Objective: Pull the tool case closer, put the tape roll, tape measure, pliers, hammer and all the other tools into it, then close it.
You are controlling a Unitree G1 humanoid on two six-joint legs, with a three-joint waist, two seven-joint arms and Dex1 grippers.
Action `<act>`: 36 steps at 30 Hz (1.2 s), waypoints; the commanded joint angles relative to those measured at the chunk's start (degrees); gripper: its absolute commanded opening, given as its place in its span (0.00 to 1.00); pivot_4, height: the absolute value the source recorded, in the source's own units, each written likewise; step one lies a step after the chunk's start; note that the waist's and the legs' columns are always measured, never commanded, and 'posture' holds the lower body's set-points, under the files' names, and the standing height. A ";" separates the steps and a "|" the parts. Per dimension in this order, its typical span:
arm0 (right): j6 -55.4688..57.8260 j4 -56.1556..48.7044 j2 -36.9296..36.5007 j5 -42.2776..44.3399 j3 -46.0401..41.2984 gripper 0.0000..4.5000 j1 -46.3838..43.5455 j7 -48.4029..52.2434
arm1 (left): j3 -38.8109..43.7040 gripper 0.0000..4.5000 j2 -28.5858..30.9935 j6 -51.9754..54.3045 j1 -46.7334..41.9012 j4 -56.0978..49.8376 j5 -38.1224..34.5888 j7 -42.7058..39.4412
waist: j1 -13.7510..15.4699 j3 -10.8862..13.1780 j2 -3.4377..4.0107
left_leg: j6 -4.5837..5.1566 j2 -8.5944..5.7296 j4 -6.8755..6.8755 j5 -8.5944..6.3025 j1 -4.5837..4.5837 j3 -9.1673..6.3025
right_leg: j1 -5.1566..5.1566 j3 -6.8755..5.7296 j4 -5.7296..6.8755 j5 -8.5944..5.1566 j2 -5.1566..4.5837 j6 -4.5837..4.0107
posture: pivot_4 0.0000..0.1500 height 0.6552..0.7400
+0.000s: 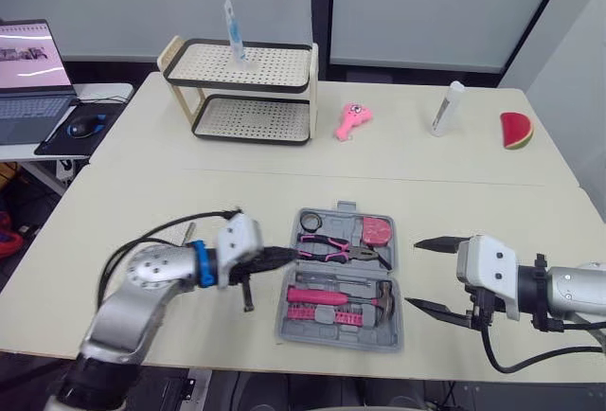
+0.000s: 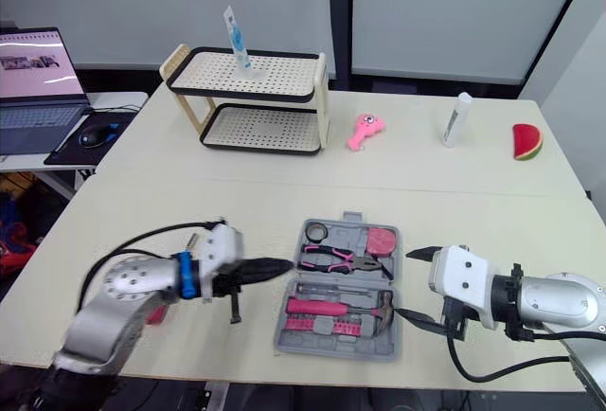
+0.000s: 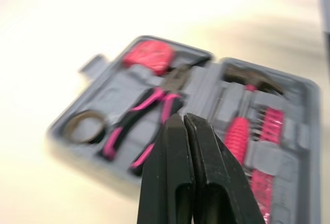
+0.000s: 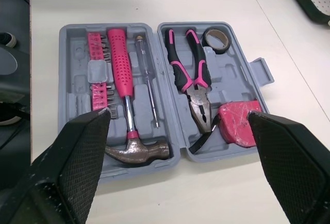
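Note:
The grey tool case (image 1: 327,222) lies open and flat near the table's front edge. In its far half sit the black tape roll (image 4: 216,38), the pink-handled pliers (image 1: 336,248) and the pink tape measure (image 1: 377,230). The near half holds the pink-handled hammer (image 4: 121,69), a screwdriver (image 4: 147,90) and a strip of pink bits (image 4: 97,79). My left gripper (image 1: 287,257) is shut with nothing in it, its tip at the case's left edge. On the case's right side my right gripper (image 1: 428,276) stands open and empty, one finger towards each half.
A two-tier perforated rack (image 1: 241,89) with a tube on top stands at the back left. Along the back are a pink toy (image 1: 352,120), a white bottle (image 1: 447,108) and a watermelon slice (image 1: 516,130). A laptop (image 1: 33,80) sits on a side table at the left.

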 commanded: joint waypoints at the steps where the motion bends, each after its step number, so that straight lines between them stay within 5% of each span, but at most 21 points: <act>1: -1.48 0.79 0.59 1.05 -0.46 1.00 -1.35 0.63 | 12.25 0.09 1.18 3.02 4.98 -1.38 -3.73 4.59 | 0.00 0.02 -0.02 | 0.00 0.01 0.00 0.00 0.02 0.00 | 0.00 0.00 0.01 0.00 0.00 0.00 | 1.00 0.94; 8: -2.53 6.17 -0.01 3.26 -8.60 1.00 2.56 3.84 | 31.82 0.54 6.72 0.27 16.17 13.57 -4.81 1.52 | 0.03 0.06 -0.09 | 0.00 0.03 -0.06 0.00 0.00 0.02 | -0.05 -0.05 0.00 -0.07 0.02 -0.13 | 1.00 0.94; 14: -5.67 10.69 0.47 1.25 -16.41 1.00 10.96 6.80 | 36.07 0.96 9.26 -2.64 20.61 26.85 -3.29 -0.56 | 0.32 0.03 -0.18 | -0.01 0.03 -0.06 -0.01 0.01 0.06 | -0.02 -0.10 0.00 -0.07 -0.02 -0.13 | 1.00 0.94; 24: -11.45 13.99 4.16 -1.26 -26.98 1.00 25.49 11.07 | 35.00 0.99 11.98 -4.63 24.82 32.88 -2.74 -6.60 | 0.04 -0.07 -0.30 | -0.04 0.30 -0.06 -0.02 0.11 0.16 | 0.03 -0.11 0.05 -0.14 0.17 -0.25 | 1.00 0.94; 36: -18.22 15.52 6.98 -5.85 -23.95 1.00 26.30 9.56 | 34.05 0.99 8.95 -4.49 28.17 27.65 -3.25 -5.45 | -0.07 -0.13 -0.37 | -0.12 0.53 -0.11 -0.07 0.28 0.41 | 0.04 0.10 0.07 -0.19 0.34 -0.35 | 1.00 0.94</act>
